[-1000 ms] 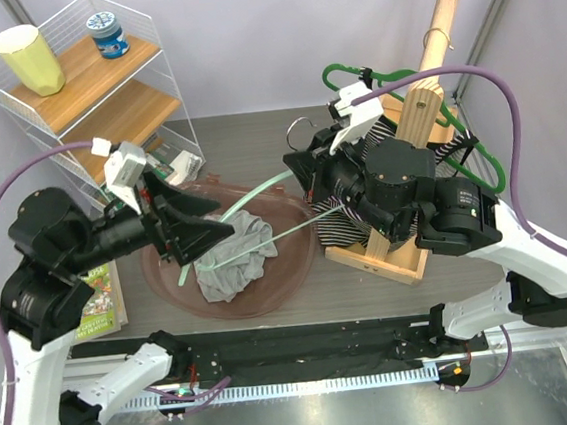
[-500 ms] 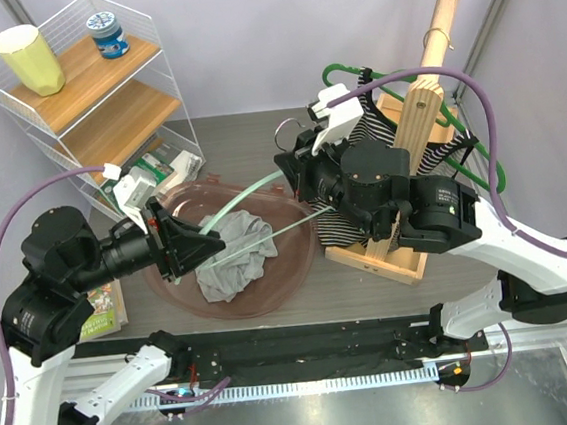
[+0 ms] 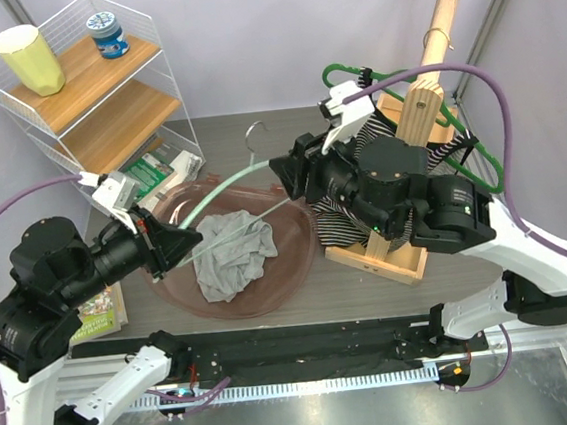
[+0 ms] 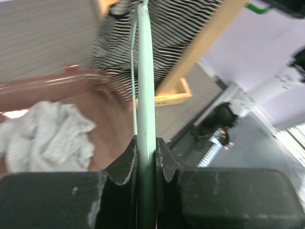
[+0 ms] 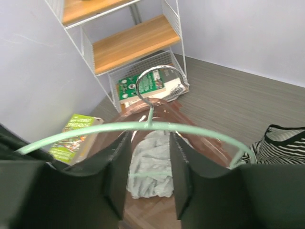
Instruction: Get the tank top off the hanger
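One mint hanger (image 5: pixel 157 125), one grey tank top (image 3: pixel 233 260)

I see a grey fabric tank top (image 3: pixel 233 266) lying in a round brown plastic tray (image 3: pixel 294 264) at centre. A pale green plastic hanger (image 3: pixel 223 190) crosses above them. A white wire shelf rack (image 3: pixel 118 113) stands behind-left; a wooden post stand (image 3: pixel 420 114) sits right.
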Available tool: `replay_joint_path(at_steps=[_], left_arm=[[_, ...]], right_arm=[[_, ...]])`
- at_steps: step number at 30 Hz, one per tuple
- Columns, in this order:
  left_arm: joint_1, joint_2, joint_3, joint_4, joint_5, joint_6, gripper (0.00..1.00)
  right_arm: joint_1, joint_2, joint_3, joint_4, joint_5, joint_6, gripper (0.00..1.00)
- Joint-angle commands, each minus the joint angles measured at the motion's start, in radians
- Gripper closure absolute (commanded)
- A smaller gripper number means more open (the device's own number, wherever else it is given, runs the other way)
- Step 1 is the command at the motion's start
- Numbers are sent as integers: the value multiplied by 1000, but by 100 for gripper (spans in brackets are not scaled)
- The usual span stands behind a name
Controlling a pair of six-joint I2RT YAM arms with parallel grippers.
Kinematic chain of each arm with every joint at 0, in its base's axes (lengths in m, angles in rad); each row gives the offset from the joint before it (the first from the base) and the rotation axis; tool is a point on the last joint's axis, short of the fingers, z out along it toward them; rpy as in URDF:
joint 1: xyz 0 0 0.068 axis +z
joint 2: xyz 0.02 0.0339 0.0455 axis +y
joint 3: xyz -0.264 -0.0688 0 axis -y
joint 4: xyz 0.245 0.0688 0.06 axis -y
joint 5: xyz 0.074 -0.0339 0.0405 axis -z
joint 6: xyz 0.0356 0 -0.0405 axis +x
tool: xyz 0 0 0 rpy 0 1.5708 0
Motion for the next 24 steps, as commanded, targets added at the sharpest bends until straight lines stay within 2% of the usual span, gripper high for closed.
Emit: replay_joint_path(at_steps=[1, 5, 10, 11, 14, 20, 24], left_arm=[[4, -3, 85, -52, -206, 44, 100], [6, 9, 88, -11, -268, 60, 100], [4, 92, 115, 64, -366, 103, 100], [6, 143, 135, 98, -420, 117, 100], [6, 242, 221, 147, -466, 160, 100], [12, 504, 413, 274, -442, 225, 100], [114, 691, 619, 326, -249, 223, 100]], right_arm=[[0, -85, 30, 50, -72, 17, 50], [0, -133, 34, 57, -213, 26, 37], [2, -176, 73, 59, -427, 40, 35], [0, -189, 86, 53, -454, 45, 35], [0, -232, 94, 48, -528, 56, 35], [0, -334, 53, 41, -544, 77, 35], [0, -407, 48, 18, -524, 88, 35]])
